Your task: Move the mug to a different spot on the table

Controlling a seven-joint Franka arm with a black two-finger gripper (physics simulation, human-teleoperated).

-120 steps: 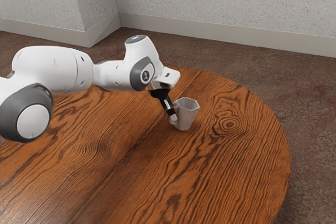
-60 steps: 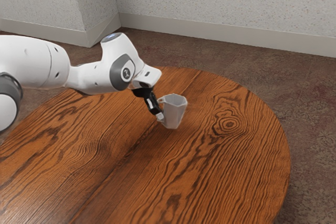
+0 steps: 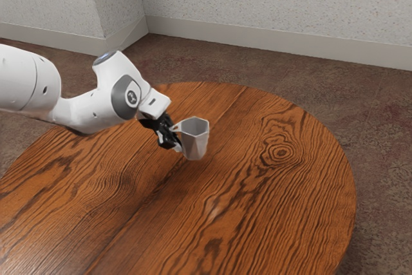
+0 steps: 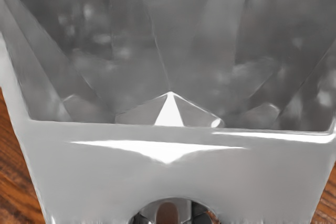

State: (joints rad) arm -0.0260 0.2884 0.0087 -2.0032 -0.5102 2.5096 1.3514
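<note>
A white faceted mug point(image 3: 194, 137) hangs just above the round wooden table point(image 3: 270, 204), tilted slightly. My black gripper point(image 3: 168, 136) is shut on the mug's handle side, on the exterior view's left of the cup. In the wrist view the mug point(image 4: 168, 103) sits right under my hand, its open inside and near wall facing the camera, with the handle loop at its lower edge.
The wooden tabletop stretches wide toward the exterior view's right and front. Brown floor point(image 3: 360, 94) and a white baseboard wall point(image 3: 290, 37) lie beyond the table's far edge.
My arm has drawn back toward the exterior view's left, carrying the mug with it, from near the table's middle to a spot further left.
</note>
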